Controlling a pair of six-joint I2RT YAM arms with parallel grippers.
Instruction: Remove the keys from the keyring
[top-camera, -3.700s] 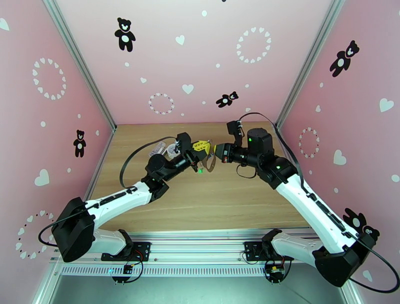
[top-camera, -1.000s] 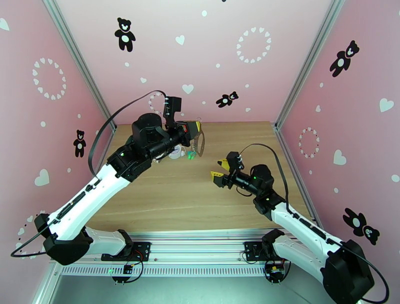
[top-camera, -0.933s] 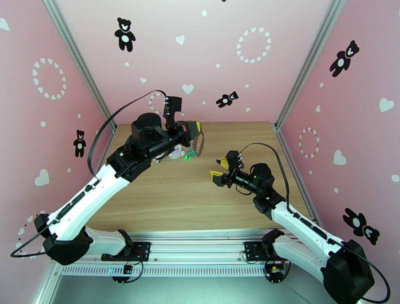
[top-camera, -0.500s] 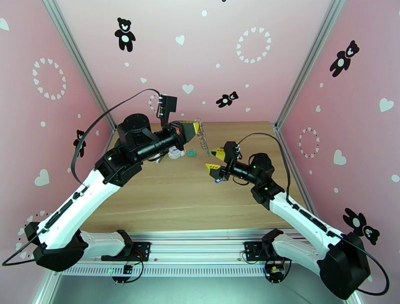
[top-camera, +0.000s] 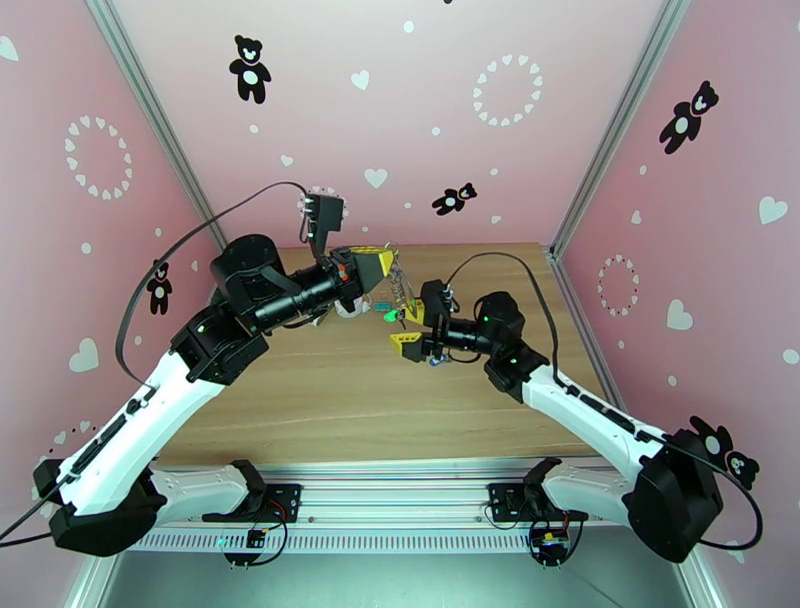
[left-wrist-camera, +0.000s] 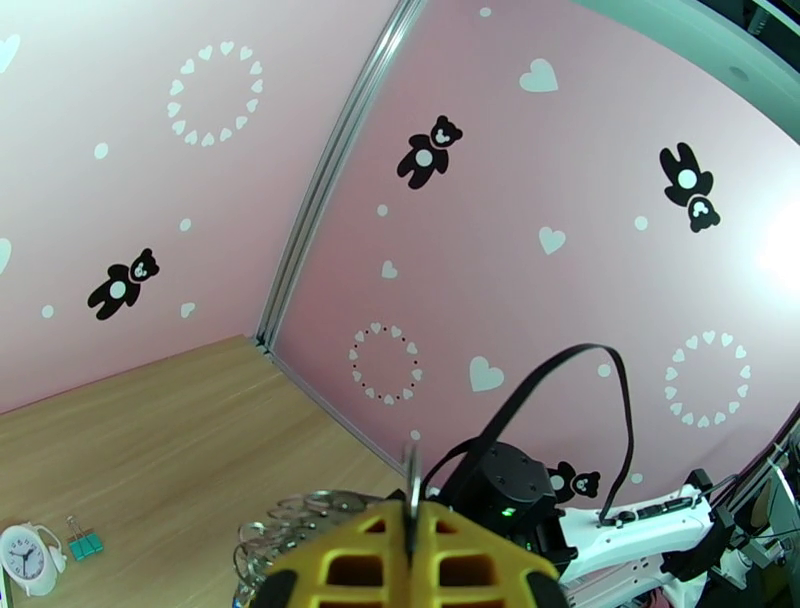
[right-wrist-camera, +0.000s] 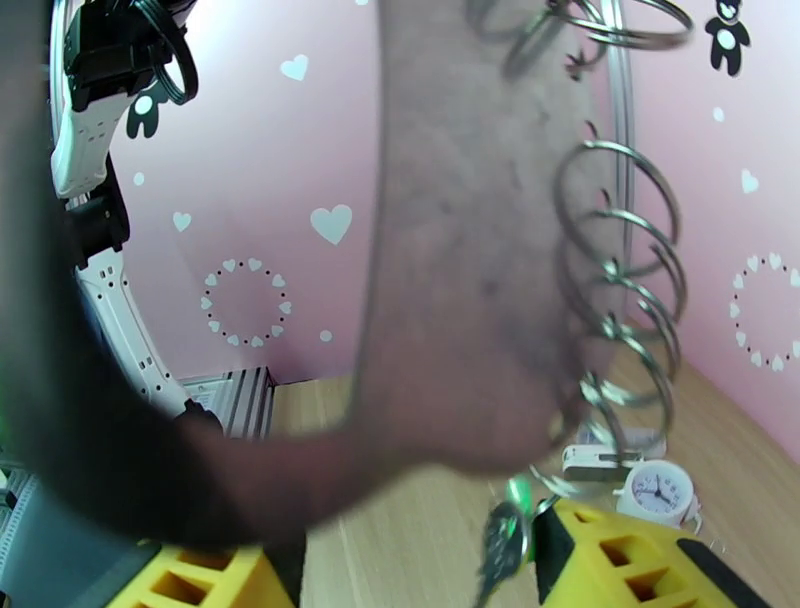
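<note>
While your left gripper (top-camera: 384, 262) holds the keyring (top-camera: 399, 285) clenched in its jaws, raised above the table (top-camera: 400, 400), your right gripper (top-camera: 405, 328) has its jaws released. They stand either side of the green key (right-wrist-camera: 508, 540) hanging at the chain's low end.

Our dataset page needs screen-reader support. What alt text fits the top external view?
The left gripper, raised over a wooden table, pinches a keyring that dangles with a green key at its bottom. The right gripper, jaws open, hovers beside that key.
</note>
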